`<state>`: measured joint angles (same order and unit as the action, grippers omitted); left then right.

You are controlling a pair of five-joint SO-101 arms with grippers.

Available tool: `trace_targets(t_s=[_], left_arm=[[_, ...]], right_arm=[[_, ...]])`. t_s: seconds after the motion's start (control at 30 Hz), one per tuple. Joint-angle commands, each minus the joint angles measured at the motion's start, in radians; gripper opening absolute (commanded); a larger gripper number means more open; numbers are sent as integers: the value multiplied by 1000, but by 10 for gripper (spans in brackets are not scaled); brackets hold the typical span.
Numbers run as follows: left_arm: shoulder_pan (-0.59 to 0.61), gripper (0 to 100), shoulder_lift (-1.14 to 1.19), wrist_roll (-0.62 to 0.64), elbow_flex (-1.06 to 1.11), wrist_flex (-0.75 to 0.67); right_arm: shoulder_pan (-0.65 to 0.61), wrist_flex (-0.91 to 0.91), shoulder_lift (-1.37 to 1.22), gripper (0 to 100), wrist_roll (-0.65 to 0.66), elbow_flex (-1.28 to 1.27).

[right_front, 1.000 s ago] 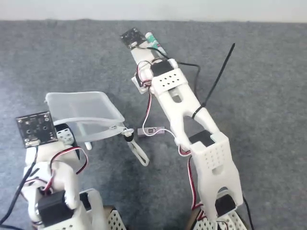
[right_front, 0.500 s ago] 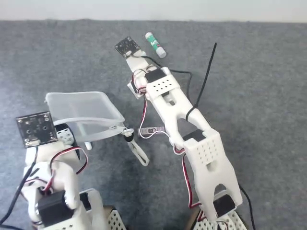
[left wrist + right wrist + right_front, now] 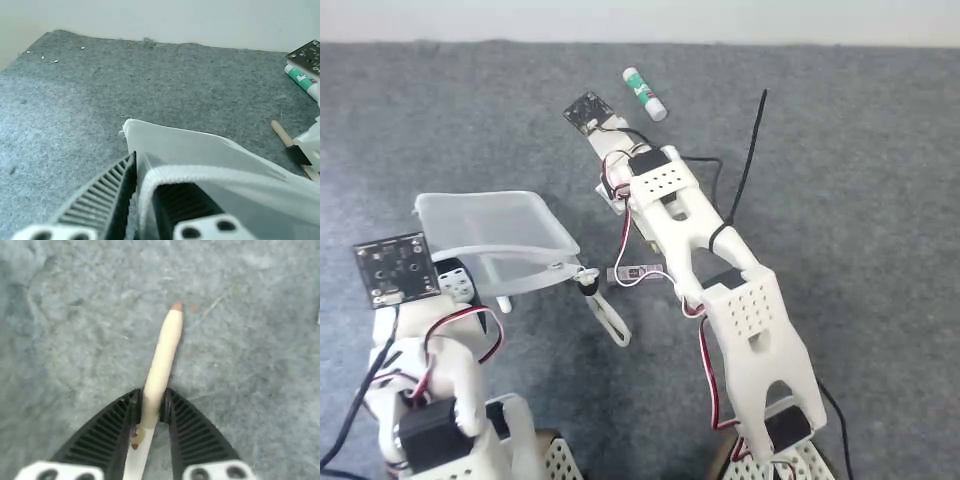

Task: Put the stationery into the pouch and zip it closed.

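- Grey felt mat (image 3: 440, 120) covers the table, with a pale wall along its far edge.
- The right gripper (image 3: 151, 399) is closed on a cream pencil (image 3: 165, 350), the fingers pinching it near its middle.
- The pencil's long axis runs in line with the gripper's fingers. Its brownish tip points straight out and away from them, over the mat. Whether the tip touches the felt I cannot tell.
- The right arm (image 3: 670, 200) stretches toward the far side of the table, with its wrist just short of the glue stick (image 3: 645, 93).
- The glue stick lies flat on the mat near the far edge. It is white with a green label, its long axis aslant, and it is well apart from the pouch.
- The pouch (image 3: 500, 235) is on the left side of the table, its mouth toward the left arm.
- The left gripper (image 3: 145, 175) is clamped on the pouch's rim, with the white zip band caught between its ribbed fingers.
- The pouch walls are translucent and the grey mat shows through them. The pencil and the glue stick are both outside it.
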<state>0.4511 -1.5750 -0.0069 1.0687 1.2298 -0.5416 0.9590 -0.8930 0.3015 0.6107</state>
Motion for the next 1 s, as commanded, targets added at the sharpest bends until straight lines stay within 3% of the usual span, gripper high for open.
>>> trace_targets(t_s=[0.0,0.4,0.97], left_arm=[[0,9,5,-8,-19,-25],[2,9,5,-8,-19,-25],[-3,9,5,-8,10,-64]], right_arm=[[4,62,71,17,17,20],[25,223,162,7,14,20],[30,587,496,7,-41,20]])
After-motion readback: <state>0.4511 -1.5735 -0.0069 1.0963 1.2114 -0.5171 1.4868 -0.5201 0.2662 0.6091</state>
